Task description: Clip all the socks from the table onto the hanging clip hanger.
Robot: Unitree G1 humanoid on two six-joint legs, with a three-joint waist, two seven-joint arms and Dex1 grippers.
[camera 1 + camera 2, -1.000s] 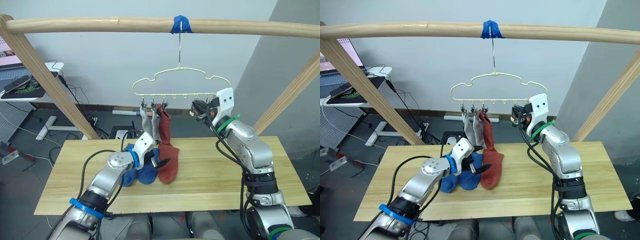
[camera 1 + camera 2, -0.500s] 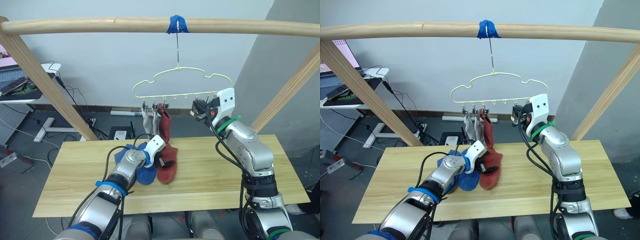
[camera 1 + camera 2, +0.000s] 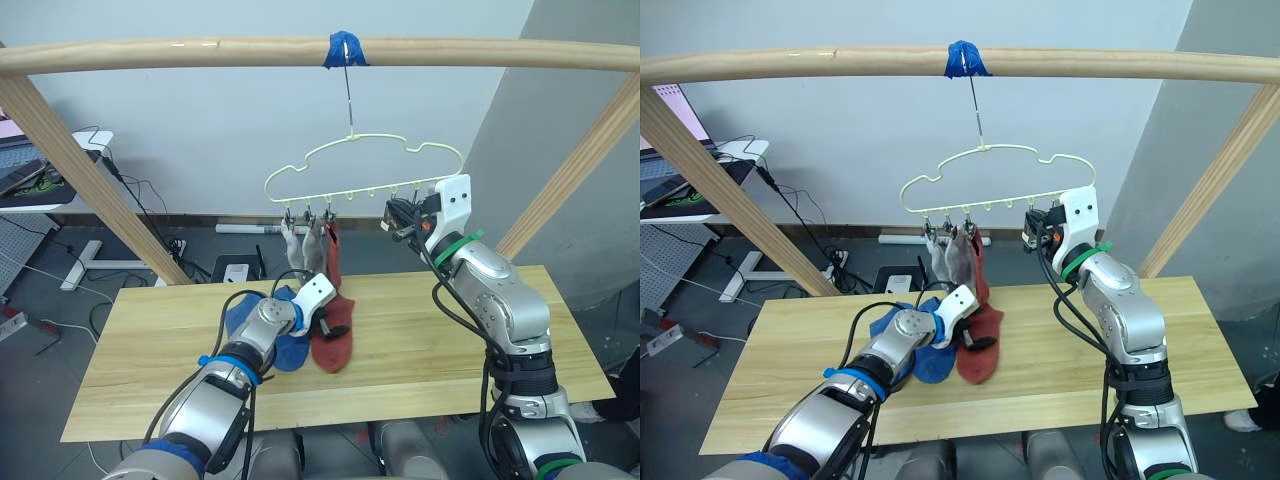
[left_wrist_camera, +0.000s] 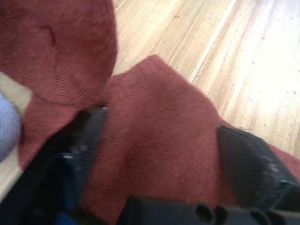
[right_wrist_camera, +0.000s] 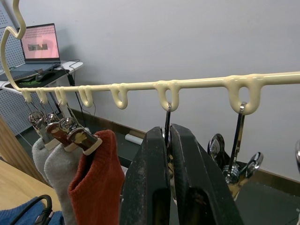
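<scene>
The pale yellow-green clip hanger hangs from the pole by its hook. Two grey socks and one rust-red sock hang from its left clips. On the table lie two blue socks and a second rust-red sock. My left gripper is open and low over that red sock, and its fingers straddle the fabric. My right gripper is shut on a metal clip near the hanger's right end.
A round wooden pole frame spans the scene, with blue tape where the hook hangs. Its slanted legs stand at both table ends. A desk with a laptop and floor cables lie behind on the left.
My left gripper has moved right from the blue socks onto the red sock on the table. The right gripper has stayed on the clip. The camera has shifted slightly.
</scene>
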